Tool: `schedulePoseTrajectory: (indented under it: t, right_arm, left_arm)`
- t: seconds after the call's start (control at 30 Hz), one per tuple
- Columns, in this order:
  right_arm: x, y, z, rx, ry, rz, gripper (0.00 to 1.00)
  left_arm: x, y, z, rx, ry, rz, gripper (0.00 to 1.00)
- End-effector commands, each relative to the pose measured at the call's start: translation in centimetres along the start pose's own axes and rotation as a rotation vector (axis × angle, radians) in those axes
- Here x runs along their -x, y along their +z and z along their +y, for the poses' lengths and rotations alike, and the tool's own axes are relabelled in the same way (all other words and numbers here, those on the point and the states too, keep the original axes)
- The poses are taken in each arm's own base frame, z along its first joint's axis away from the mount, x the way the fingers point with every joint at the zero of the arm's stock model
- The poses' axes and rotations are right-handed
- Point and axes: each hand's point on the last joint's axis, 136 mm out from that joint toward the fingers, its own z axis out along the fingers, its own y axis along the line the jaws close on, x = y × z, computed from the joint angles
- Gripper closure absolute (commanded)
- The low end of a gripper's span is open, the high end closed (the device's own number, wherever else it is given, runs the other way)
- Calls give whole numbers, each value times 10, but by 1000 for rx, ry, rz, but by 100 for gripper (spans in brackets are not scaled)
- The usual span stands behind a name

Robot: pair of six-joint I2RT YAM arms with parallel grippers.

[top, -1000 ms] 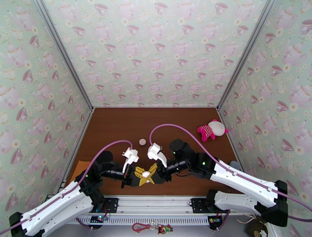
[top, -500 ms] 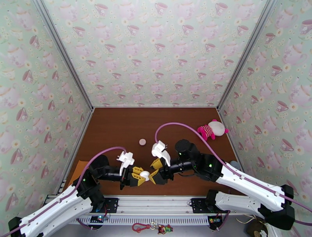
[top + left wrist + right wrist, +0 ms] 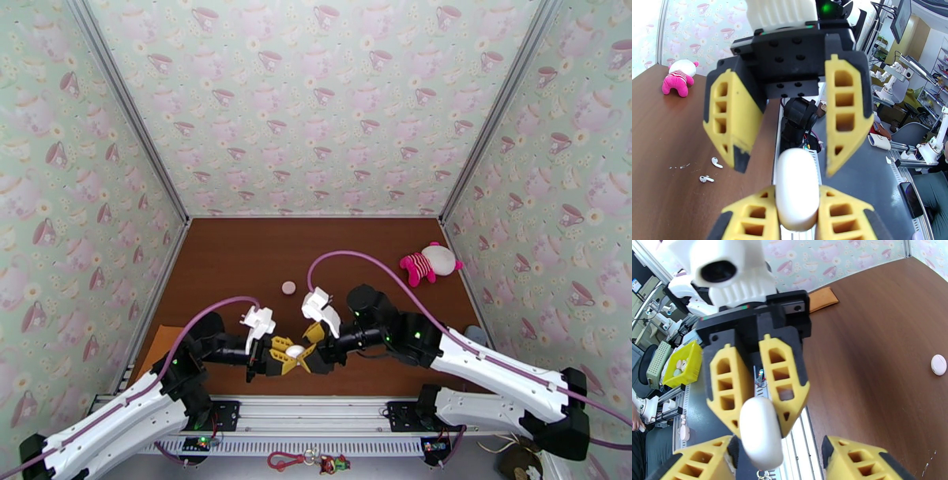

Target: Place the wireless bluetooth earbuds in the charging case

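Two white earbuds (image 3: 716, 162) lie loose on the brown table (image 3: 237, 260), close together but apart, stems pointing different ways; in the left wrist view they sit on the wood just beside the table's near edge. Above that near edge the two arms meet nose to nose. The left gripper (image 3: 283, 357) is clenched on the white charging case (image 3: 295, 350), its yellow fingers (image 3: 746, 219) pressed to both flat sides so the rounded end sticks out toward the other arm. The right gripper (image 3: 310, 354) faces it with its jaws spread wide, one finger (image 3: 730, 118) on each side of the case's free end; from the right wrist view, whether one pad brushes the case cannot be told. A second round case (image 3: 289, 287) rests on the table farther back, well apart from both grippers. A pink and white plush toy (image 3: 429, 263) lies near the right wall, and an orange cloth (image 3: 162, 343) lies at the table's left near corner.
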Motion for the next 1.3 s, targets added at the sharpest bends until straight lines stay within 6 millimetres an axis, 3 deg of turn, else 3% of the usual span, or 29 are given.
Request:
schedulePoseTrajectory:
  t: [0.0, 0.6, 0.8, 1.1, 1.27]
  right_arm:
    - [6, -1, -7, -55, -21, -22, 39]
    - [21, -16, -44, -296, 19, -80, 37]
    - [26, -21, -42, -295, 31, -98, 37]
    - [55, -57, -28, -314, 21, -221, 29]
    - [62, -76, -28, -353, 29, -276, 12]
  left_arm:
    - [2, -1, -6, -36, 24, -17, 100]
    - [2, -4, -9, -35, 115, -21, 100]
    - [3, -6, -6, 4, 207, -25, 100]
    - [-10, -9, 22, 164, 427, 5, 100]
    - [-26, -10, 48, 303, 553, 40, 100]
